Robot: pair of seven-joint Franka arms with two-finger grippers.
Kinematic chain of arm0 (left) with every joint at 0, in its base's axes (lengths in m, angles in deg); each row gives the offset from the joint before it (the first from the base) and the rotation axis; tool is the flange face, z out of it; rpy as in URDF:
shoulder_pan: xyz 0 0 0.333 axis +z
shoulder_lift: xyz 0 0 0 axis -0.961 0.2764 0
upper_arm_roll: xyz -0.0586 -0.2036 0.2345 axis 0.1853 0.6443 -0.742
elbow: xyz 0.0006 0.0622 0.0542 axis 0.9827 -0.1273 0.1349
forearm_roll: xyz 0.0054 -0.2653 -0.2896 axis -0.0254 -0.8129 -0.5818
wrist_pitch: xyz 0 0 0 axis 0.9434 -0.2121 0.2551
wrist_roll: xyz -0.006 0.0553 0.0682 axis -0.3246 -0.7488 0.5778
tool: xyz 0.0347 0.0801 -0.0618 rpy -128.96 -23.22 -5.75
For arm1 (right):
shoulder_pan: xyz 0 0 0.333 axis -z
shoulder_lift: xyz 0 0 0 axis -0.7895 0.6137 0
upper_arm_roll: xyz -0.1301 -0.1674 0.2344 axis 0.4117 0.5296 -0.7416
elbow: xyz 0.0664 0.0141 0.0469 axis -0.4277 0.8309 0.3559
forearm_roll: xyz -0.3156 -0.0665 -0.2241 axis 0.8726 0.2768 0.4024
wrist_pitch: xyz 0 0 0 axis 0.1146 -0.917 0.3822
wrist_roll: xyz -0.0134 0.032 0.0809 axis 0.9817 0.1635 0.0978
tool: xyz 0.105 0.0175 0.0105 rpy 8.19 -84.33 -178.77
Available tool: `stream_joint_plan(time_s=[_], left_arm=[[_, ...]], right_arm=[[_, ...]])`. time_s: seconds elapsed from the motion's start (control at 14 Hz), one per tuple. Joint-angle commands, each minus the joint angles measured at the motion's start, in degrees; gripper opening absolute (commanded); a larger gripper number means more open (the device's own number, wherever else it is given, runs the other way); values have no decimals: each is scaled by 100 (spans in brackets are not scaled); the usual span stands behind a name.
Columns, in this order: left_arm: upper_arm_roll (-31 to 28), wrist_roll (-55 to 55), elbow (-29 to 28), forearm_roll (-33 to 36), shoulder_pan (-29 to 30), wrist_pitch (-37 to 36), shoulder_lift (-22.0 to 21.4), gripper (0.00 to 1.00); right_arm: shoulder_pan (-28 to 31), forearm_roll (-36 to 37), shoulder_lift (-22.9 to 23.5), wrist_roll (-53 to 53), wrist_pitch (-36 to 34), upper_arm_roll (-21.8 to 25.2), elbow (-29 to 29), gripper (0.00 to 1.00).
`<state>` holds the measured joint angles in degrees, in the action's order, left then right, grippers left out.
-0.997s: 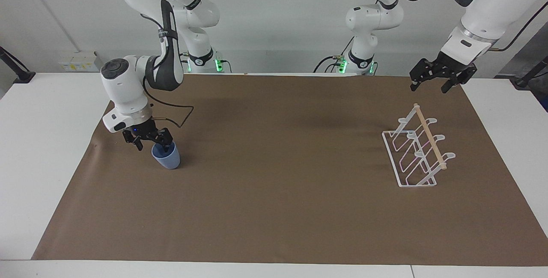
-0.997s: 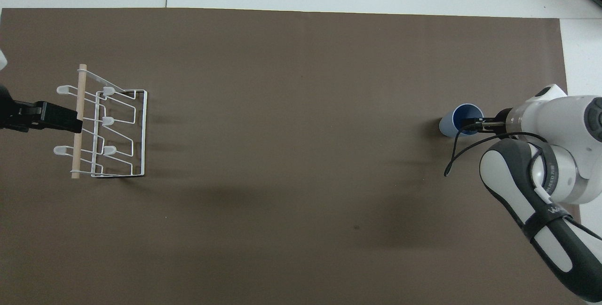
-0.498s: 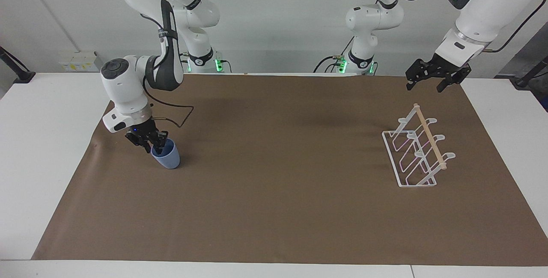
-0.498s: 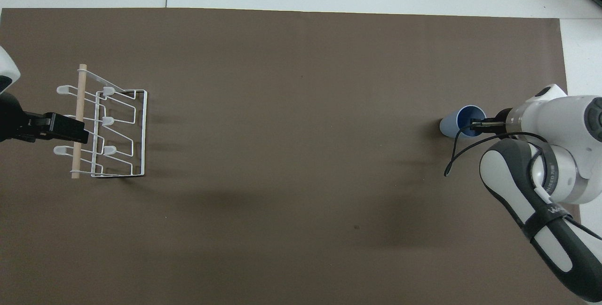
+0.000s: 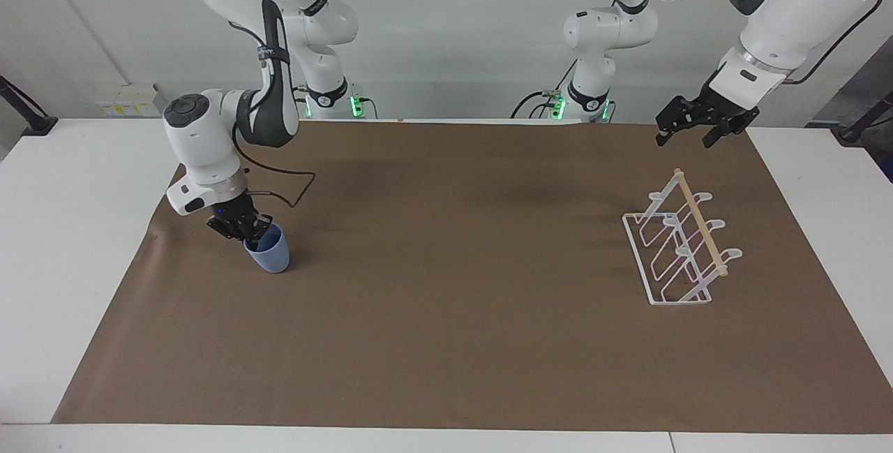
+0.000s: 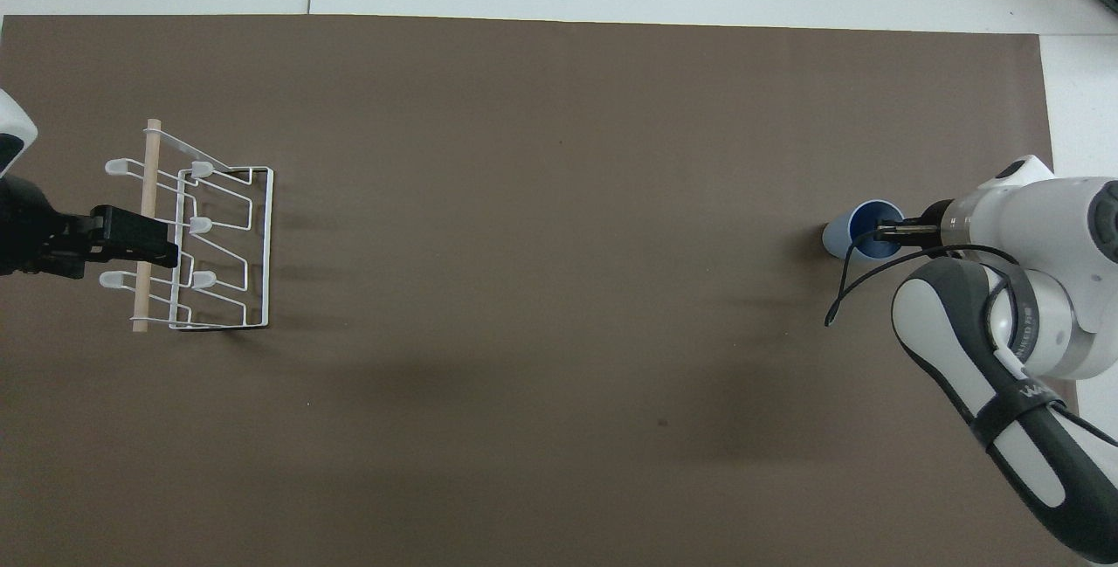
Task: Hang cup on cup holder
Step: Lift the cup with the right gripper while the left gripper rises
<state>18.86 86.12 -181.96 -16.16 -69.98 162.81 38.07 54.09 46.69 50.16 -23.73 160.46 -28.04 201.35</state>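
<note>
The light blue cup is on the brown mat at the right arm's end of the table, tilted a little. My right gripper is shut on its rim, one finger inside the cup and one outside. The white wire cup holder, with a wooden rod along its top, stands at the left arm's end, with nothing hung on it. My left gripper hangs open in the air over the holder's rod side, holding nothing.
A brown mat covers most of the white table. A thin black cable loops from the right wrist down over the mat beside the cup.
My right gripper has shut on the cup's rim, and the cup has shifted slightly with it. The left gripper has drifted a little toward the middle of the table.
</note>
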Motion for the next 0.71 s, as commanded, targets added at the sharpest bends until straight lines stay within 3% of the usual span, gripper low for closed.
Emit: stream_joint_plan(time_s=[0.0, 0.5, 0.64], left_arm=[[-49, 943, -346, -319, -107, 9, -273, 100], [-49, 3071, -707, -1505, -107, 474, -414, 100], [-49, 3546, -803, -1822, -107, 659, -457, 100]], right_arm=[[60, -28, -21, 257, 8, -31, 52, 0], [-1, -98, -12, 222, -265, -49, -194, 0], [7, -1103, -4, 187, -387, -49, -351, 0]])
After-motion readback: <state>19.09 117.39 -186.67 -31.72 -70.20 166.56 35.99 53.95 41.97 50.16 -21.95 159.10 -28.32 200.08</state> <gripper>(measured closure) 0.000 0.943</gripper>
